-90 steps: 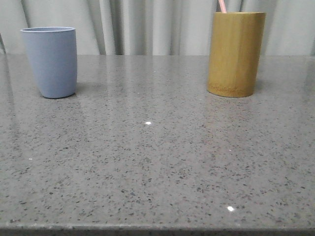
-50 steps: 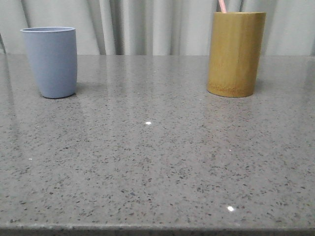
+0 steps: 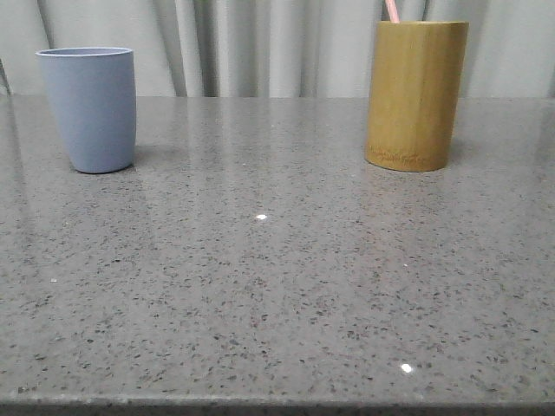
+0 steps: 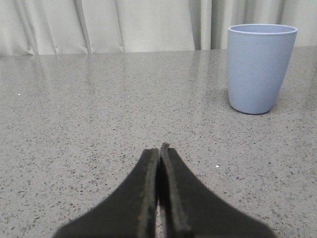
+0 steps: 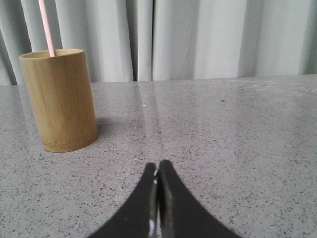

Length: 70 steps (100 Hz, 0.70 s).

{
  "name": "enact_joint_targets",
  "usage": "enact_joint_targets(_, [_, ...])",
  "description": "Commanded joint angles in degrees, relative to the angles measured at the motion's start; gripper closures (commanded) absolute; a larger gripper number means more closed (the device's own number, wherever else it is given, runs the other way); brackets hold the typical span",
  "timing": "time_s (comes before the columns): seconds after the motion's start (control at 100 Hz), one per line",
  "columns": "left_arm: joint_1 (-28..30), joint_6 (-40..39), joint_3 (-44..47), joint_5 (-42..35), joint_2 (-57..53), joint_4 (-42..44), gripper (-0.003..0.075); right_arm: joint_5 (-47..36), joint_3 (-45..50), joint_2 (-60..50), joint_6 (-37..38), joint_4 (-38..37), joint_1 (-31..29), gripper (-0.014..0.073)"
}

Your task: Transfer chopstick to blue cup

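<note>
While its two dark fingers are pressing flat together with nothing between them, the left gripper (image 4: 159, 148) is hovering low over the speckled grey stone table (image 4: 99, 114), and the blue cup (image 4: 260, 68) is standing upright on that surface ahead of it and off to one side, well apart from the fingertips. The right gripper (image 5: 158, 166) is likewise sitting closed and empty, its tips meeting in a thin seam above the same table. Ahead of it and to one side, the bamboo cup (image 5: 59, 99) is standing upright, and the pale pink chopstick (image 5: 46, 27) is leaning inside it, its upper end rising past the rim and out of the picture. In the front view, the blue cup (image 3: 89, 108) is sitting at the far left of the table and the bamboo cup (image 3: 415, 95) at the far right, well apart, with the chopstick (image 3: 391, 10) poking up from the bamboo one. Pale pleated curtains (image 3: 260, 43) are hanging behind the table's far edge.
</note>
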Motion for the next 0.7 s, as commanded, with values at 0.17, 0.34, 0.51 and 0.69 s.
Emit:
enact_joint_targets(0.17, [0.27, -0.22, -0.46, -9.37, -1.95, -1.21, 0.0739, -5.56, -0.22, -1.25, -0.14, -0.66, -0.27, 0.0699])
enact_joint_targets(0.34, [0.27, -0.22, -5.58, -4.25, -1.83, -2.04, 0.0739, -0.60, -4.13, -1.25, -0.10, -0.66, -0.27, 0.0699])
enact_joint_targets(0.51, [0.27, -0.22, -13.82, 4.75, 2.10, -2.04, 0.0739, 11.47, -12.06, 0.92, -0.10, -0.66, -0.27, 0.0695])
enact_joint_targets(0.69, [0.27, -0.22, -21.19, 7.46, 9.59, -3.55, 0.0739, 17.35, -20.79, 7.53, -0.10, -0.66, -0.27, 0.0690])
